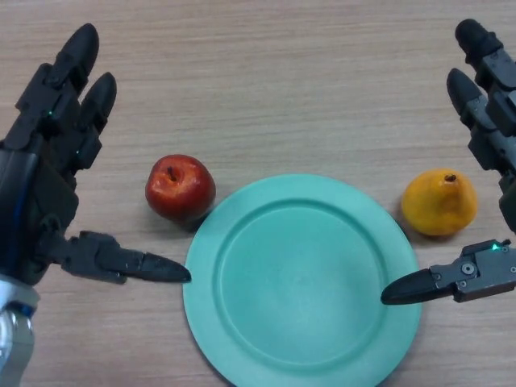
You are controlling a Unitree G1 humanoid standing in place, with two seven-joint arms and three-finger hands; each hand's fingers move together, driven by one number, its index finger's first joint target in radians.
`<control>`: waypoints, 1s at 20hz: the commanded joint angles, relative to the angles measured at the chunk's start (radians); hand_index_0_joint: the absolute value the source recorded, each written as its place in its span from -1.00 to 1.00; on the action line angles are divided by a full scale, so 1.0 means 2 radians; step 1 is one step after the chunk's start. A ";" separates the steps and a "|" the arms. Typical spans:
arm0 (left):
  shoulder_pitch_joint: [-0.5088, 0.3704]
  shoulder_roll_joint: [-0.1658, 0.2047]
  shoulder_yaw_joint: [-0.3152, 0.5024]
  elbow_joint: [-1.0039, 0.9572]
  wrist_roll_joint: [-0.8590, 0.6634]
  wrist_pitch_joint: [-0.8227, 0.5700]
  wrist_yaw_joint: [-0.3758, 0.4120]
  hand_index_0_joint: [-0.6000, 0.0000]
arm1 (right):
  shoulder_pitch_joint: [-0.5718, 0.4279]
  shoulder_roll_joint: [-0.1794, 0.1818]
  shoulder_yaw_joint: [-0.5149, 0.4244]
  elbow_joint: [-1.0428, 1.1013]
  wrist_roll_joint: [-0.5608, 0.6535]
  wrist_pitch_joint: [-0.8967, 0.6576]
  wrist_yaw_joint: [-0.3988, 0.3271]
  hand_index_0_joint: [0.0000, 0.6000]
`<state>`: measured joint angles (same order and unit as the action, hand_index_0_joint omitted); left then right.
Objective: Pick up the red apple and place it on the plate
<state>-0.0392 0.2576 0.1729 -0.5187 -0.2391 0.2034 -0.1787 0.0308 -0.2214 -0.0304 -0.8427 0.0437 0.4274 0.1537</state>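
Note:
A red apple (180,188) stands upright on the wooden table, touching the left rim of a green plate (242,339). The plate holds nothing. My left hand (44,173) is at the left edge, open, its fingers straight and pointing away. Its thumb reaches toward the plate just below the apple, apart from it. My right hand (492,105) is at the right edge, open too. Its thumb tip lies over the plate's right rim.
A yellow pear (440,202) sits on the table just right of the plate, between my right hand's fingers and thumb. The wooden tabletop (282,81) stretches beyond the plate.

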 commanded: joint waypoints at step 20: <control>-0.205 0.005 -0.066 0.504 0.164 -0.314 0.078 1.00 | 0.014 -0.008 -0.098 -0.028 0.057 -0.122 -0.002 -1.00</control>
<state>-0.3978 0.2470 0.0214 0.5357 0.0761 -0.2608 -0.0767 0.0698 -0.2190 -0.1785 -0.8453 0.1280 0.3327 0.1564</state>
